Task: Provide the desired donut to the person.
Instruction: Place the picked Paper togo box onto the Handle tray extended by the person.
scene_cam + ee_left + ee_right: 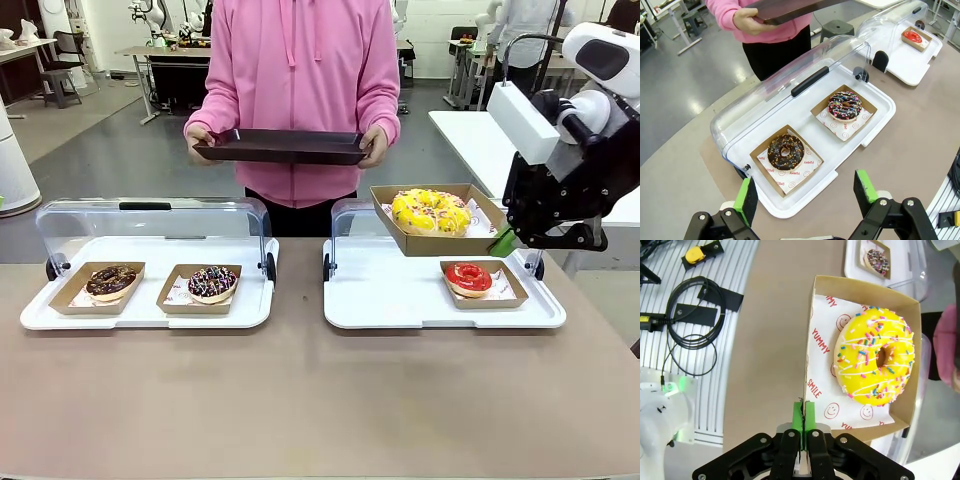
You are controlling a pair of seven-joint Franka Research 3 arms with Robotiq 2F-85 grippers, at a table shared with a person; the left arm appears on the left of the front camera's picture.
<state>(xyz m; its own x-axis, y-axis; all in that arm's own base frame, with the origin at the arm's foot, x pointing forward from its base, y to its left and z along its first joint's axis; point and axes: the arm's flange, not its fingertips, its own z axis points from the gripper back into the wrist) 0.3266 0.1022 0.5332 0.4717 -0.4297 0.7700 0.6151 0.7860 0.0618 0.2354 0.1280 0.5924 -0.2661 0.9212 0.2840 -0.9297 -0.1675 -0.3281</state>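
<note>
A yellow sprinkled donut (431, 211) lies in a brown cardboard tray (400, 236) that hangs in the air above the right white tray. My right gripper (505, 242) is shut on that box's near wall; in the right wrist view the green pads (803, 416) pinch the cardboard edge beside the donut (875, 356). The person (296, 90) in a pink hoodie stands at the far side and holds a dark serving tray (283, 147) with both hands. My left gripper (807, 196) hangs open above the table, in front of the left white tray (875, 127), with nothing between its fingers.
The left tray (145, 313), lid open, holds a chocolate donut (111, 280) and a dark sprinkled donut (212, 282) in boxes. A red donut (468, 278) sits in its box on the right tray (400, 300). Bare table lies in front.
</note>
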